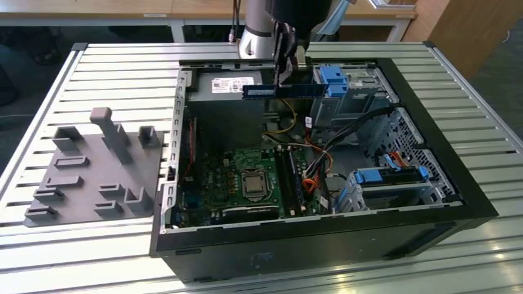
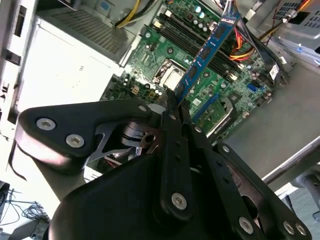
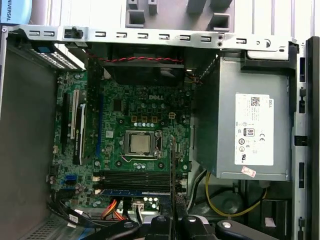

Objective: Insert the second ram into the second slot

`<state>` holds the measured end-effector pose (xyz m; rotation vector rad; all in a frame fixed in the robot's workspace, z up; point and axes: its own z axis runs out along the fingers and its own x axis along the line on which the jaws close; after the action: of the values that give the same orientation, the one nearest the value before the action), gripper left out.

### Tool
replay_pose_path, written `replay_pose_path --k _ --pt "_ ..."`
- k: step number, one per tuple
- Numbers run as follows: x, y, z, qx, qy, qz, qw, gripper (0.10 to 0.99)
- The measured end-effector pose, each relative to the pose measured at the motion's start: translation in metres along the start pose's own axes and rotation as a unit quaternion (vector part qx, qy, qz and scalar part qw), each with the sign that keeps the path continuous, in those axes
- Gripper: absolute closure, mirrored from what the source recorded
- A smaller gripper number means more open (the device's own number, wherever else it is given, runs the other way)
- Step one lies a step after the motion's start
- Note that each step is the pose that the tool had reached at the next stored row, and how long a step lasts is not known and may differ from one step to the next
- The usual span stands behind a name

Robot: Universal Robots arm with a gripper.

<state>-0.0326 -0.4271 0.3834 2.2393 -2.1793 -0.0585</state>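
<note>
My gripper (image 1: 286,75) is shut on the second ram (image 1: 282,90), a thin blue stick held level above the far end of the open computer case (image 1: 457,184). In the second wrist view the fingertips (image 2: 170,102) pinch the middle of the ram (image 2: 206,50), which reaches out over the green motherboard (image 2: 150,55). In the first wrist view the ram (image 3: 172,160) shows edge-on, ahead of the gripper (image 3: 173,212). The memory slots (image 3: 132,179) lie beside the processor socket (image 3: 140,142). One blue stick (image 3: 132,191) sits in a slot. The slots (image 1: 290,180) are well below and nearer than the held ram.
A grey power supply (image 1: 229,86) lies beside the held ram. Blue drive brackets (image 1: 334,79) and a drive cage (image 1: 391,180) stand at the exterior view's right. Orange and black cables (image 1: 315,165) run beside the slots. A grey fixture plate (image 1: 90,174) rests outside the case.
</note>
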Motion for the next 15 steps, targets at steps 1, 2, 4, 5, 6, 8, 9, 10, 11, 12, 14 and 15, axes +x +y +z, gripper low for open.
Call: replay_pose_path --k 1,2,4,5,6,8,9,10,11,12,14,15 --pt "0.0020 0.0001 0.0000 0.0000 -0.0001 0.000 1.0000 0.949" --pt "0.0040 0.0001 0.0000 0.0000 -0.0001 0.000 1.0000 0.949" --pt "0.0090 0.0003 -0.0001 0.0000 0.0000 0.000 1.0000 0.949" --pt "0.0113 0.0003 -0.0001 0.0000 0.0000 0.000 1.0000 0.949" --pt "0.0137 0.0004 -0.0002 0.0000 0.0000 0.000 1.0000 0.949" --pt "0.0186 0.0006 -0.0002 0.0000 0.0000 0.000 1.0000 0.949" --pt "0.0209 0.0008 -0.0002 0.0000 0.0001 0.000 1.0000 0.949" --pt "0.0227 0.0010 -0.0003 0.0000 0.0004 0.000 1.0000 0.949" --pt "0.0244 0.0012 -0.0003 0.0000 0.0006 0.000 1.0000 0.949" --pt "0.0256 0.0014 -0.0002 0.0000 0.0015 0.000 1.0000 0.949" --pt "0.0263 0.0015 0.0001 0.0000 0.0028 0.004 1.0000 0.949" --pt "0.0263 0.0014 0.0003 0.0000 0.0027 0.011 0.9999 0.949"
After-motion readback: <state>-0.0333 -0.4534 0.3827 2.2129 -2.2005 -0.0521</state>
